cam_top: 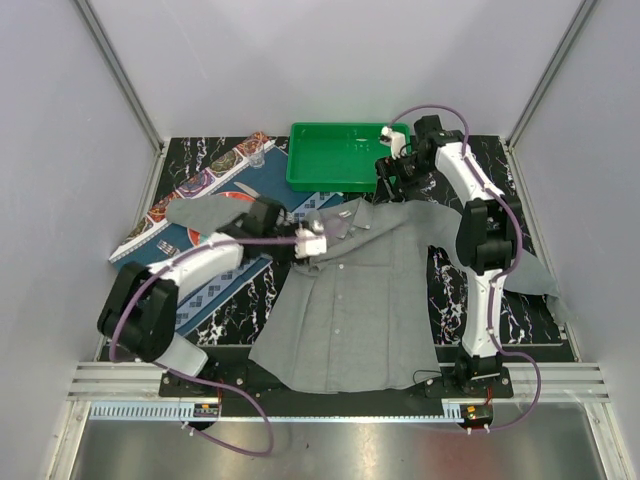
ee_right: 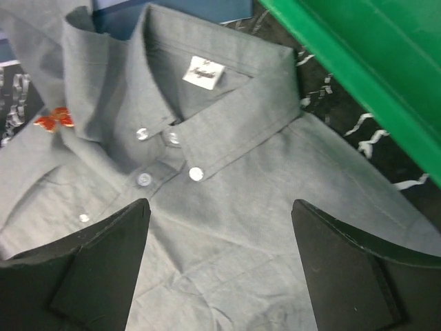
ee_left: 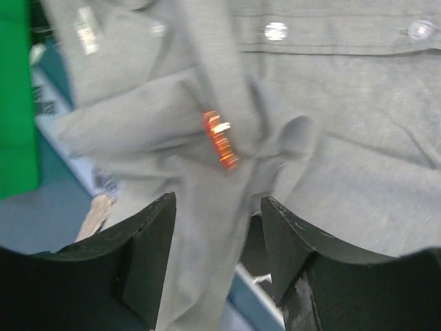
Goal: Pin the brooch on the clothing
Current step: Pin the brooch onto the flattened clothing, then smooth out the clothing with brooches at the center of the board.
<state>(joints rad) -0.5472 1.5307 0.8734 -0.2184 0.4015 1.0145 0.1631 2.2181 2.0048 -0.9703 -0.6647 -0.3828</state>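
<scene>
Brooch: a red-orange glint at the centre of the left wrist view, sitting on a puckered fold of the shirt, just above the gap between the fingers. Blur hides whether its pin passes through the cloth. In the right wrist view you find it at the far left of the frame, just beside the collar tip.

Left arm: in the top view, you see its base at lower left and its elbow raised beside it. The forearm runs right and slightly up the frame to the shirt's upper left part.

Left gripper: its jaws stand partly apart. A ridge of grey cloth runs down between them, and they do not close on the brooch. You cannot tell whether the pads touch the cloth.

Right arm: it rises from the lower right base up the frame, then folds back left at the upper right, beside the tray.

Right gripper: its jaws are spread wide and hold nothing. It is poised over the buttoned collar, and the right wrist view shows both fingers apart from the shirt.
</scene>
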